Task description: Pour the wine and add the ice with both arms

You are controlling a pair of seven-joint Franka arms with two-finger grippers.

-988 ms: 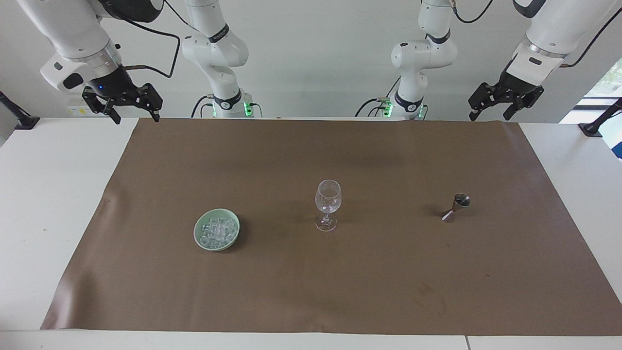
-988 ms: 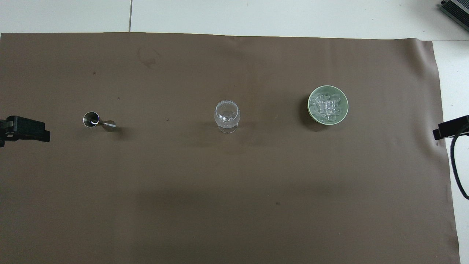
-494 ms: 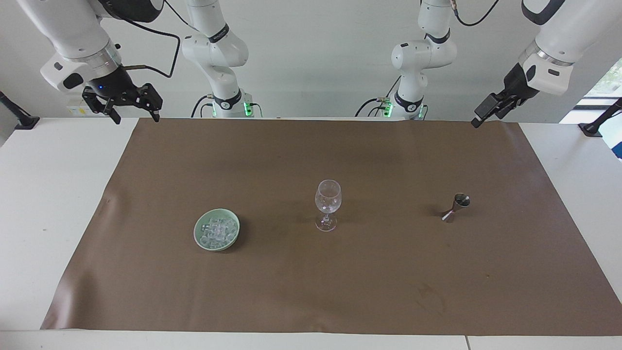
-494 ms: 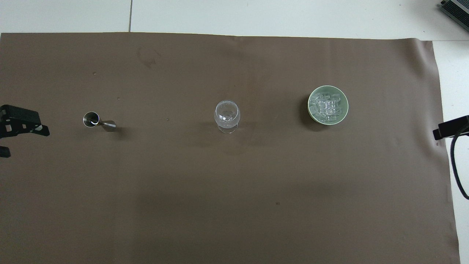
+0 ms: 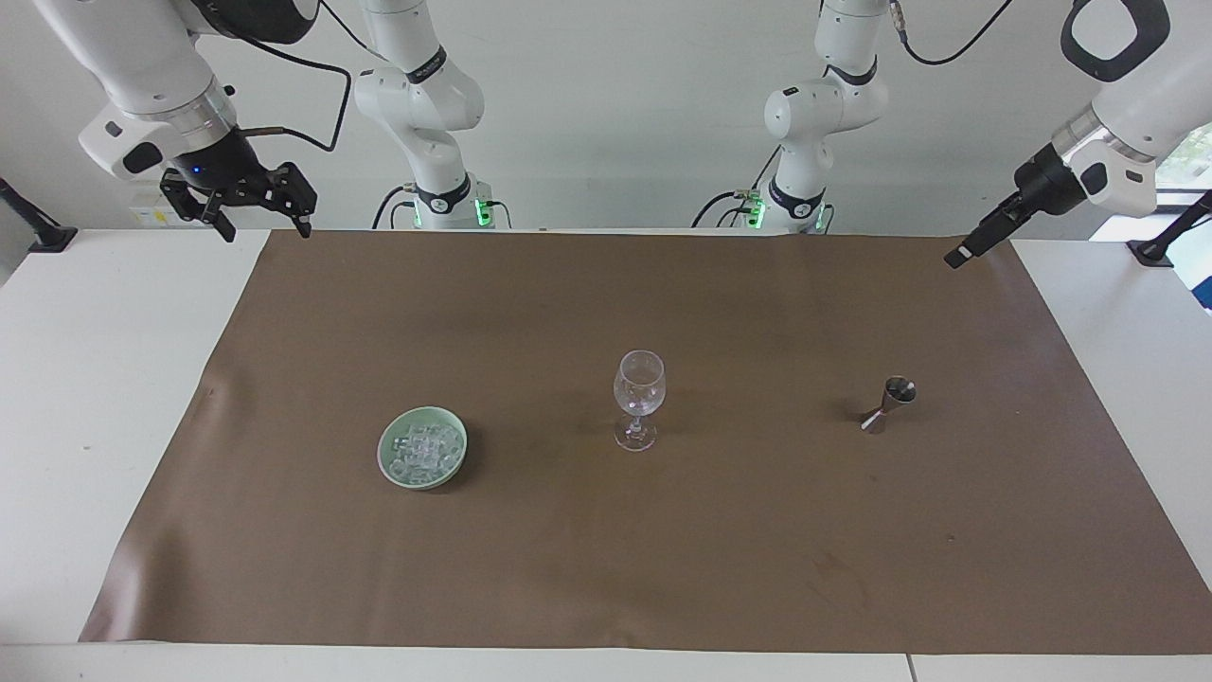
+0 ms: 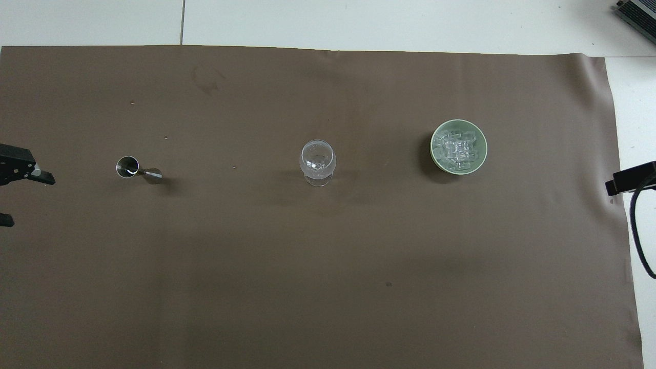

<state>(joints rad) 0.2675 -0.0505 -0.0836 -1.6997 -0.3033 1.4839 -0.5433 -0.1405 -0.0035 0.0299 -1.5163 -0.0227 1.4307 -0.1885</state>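
With both grippers open and empty, the left gripper (image 5: 958, 258), raised above the brown mat's (image 5: 606, 568) corner, should descend squarely around the upright steel jigger's (image 5: 888, 405) narrow waist, while the right gripper (image 5: 256, 213) waits well away from the bowl (image 5: 388, 466) of ice (image 5: 423, 448).

Two white jointed robot arms with rounded shells, black joint bands and silver wrist rings. Black cables loop along the upper links. Green lights glow at both bases. Each ends in a black two-fingered gripper; a small blue light sits above the right gripper's (image 5: 254, 213) jaws.
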